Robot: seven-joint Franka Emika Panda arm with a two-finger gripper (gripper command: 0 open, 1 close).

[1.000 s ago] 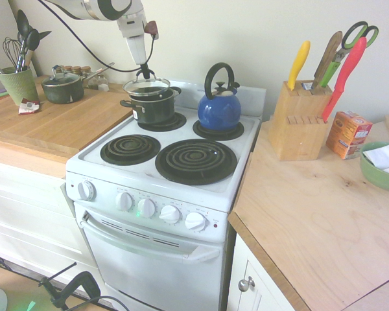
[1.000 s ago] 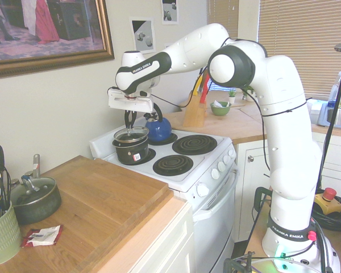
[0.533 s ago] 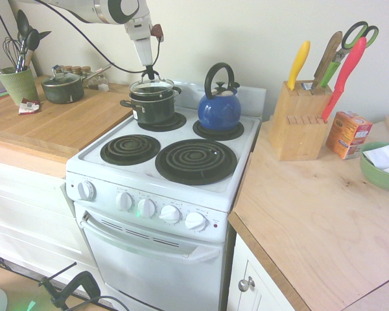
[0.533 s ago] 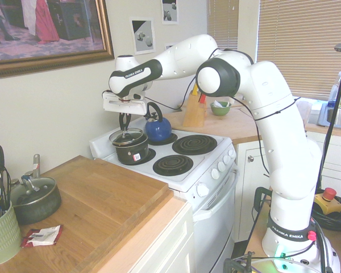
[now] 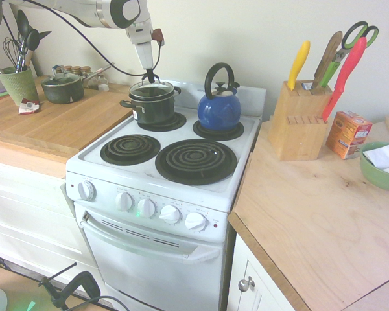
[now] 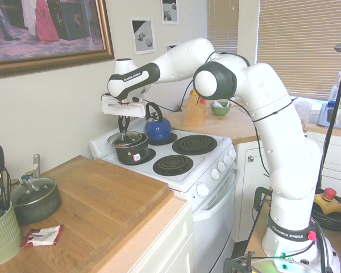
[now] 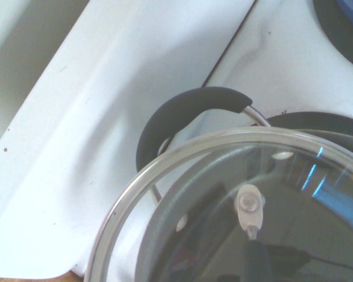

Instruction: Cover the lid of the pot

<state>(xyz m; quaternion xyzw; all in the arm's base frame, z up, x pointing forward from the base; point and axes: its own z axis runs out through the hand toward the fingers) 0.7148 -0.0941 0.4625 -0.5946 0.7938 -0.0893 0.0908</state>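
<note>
Pinched on the lid's [image 6: 137, 137] knob, the gripper [image 6: 124, 131] could drop it crooked if it lets go while the rim overhangs the pot [image 6: 130, 154].

The blue kettle [image 5: 219, 111] stood just beside the black pot [image 5: 153, 110], blocking that side; above the two front burners [image 5: 196, 161] and the wooden countertop [image 6: 102, 199], a gripper could pass freely.
</note>
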